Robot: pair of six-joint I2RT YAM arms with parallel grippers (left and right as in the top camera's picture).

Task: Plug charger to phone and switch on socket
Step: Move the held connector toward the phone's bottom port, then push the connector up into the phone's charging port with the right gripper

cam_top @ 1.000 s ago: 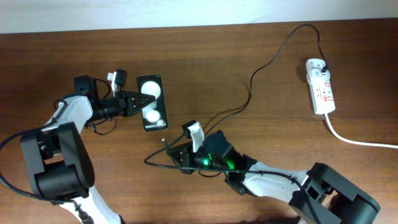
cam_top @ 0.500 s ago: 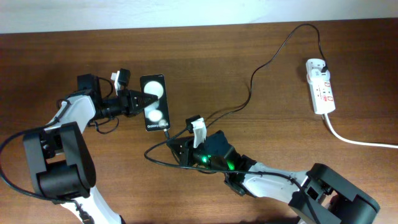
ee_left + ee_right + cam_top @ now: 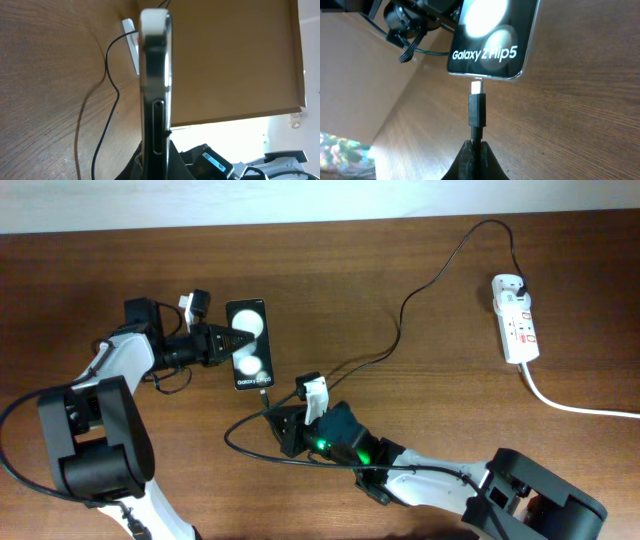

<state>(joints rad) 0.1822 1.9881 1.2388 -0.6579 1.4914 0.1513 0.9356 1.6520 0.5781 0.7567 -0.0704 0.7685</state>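
A glossy black rectangular phone [image 3: 248, 345] is held toward ten o'clock above a brown wood-grain table [image 3: 400, 240], with the left gripper [image 3: 228, 340] pinching its edge. The right gripper [image 3: 473, 149] is clamped on the thin black charger [image 3: 476, 109], whose silver tip is just beside the phone's bottom edge. The white plastic socket [image 3: 515, 318] lies at two o'clock.

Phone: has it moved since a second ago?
Yes, slightly: the phone, held in the left hand, shifted right in the overhead view, toward the socket.
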